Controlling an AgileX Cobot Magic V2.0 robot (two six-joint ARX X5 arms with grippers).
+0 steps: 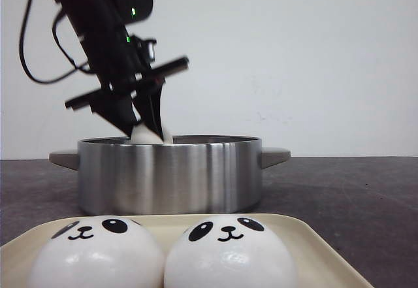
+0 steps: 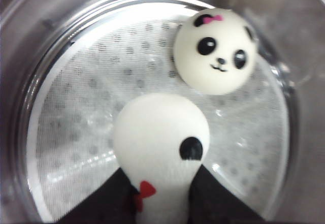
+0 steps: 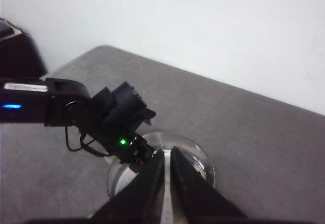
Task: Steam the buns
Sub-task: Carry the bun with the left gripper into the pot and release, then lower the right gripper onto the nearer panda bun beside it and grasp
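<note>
My left gripper (image 1: 149, 130) is shut on a white panda bun (image 2: 160, 137) with a red bow and holds it at the rim of the steel pot (image 1: 170, 174), just above the inside. In the left wrist view the gripper (image 2: 162, 181) squeezes the bun's lower part over the perforated white liner (image 2: 76, 107). A second bun (image 2: 216, 49) with a pink bow lies on the liner near the pot wall. Two more buns (image 1: 98, 252) (image 1: 228, 252) sit side by side on a cream tray (image 1: 313, 245) in front. My right gripper (image 3: 167, 155) hangs high above the pot, jaws almost together and empty.
The pot has two side handles (image 1: 274, 155) and stands mid-table on the dark grey tabletop (image 1: 353, 196). The left arm (image 3: 76, 107) reaches over the pot from the left. A white wall is behind.
</note>
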